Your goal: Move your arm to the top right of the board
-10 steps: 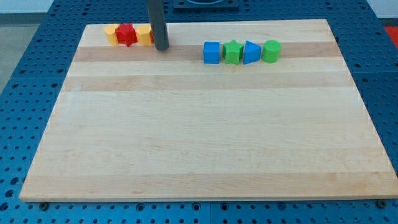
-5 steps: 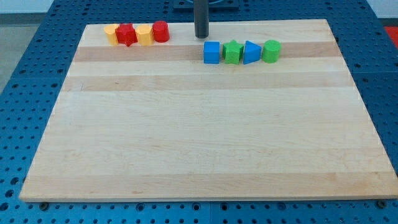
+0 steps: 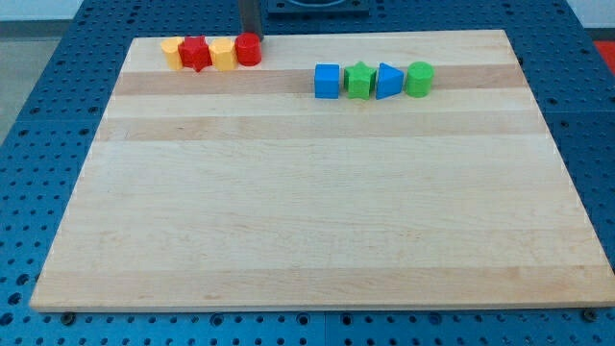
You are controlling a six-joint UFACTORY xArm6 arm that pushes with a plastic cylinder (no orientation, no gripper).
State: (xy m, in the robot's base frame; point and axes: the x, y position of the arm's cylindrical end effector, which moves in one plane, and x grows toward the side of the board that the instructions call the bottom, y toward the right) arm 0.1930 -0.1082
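Observation:
My rod comes down at the view's top edge, and my tip is at the board's top edge, just behind the red cylinder; I cannot tell whether it touches it. The red cylinder ends a row at the top left with a yellow block, a red star-like block and a second yellow block. A second row lies right of centre near the top: blue cube, green star-like block, blue triangle, green cylinder.
The wooden board lies on a blue perforated table. A dark fixture sits beyond the board's top edge.
My tip went from the front of the red cylinder rightward to just behind the blue cube, then back left to behind the red cylinder. No block has moved.

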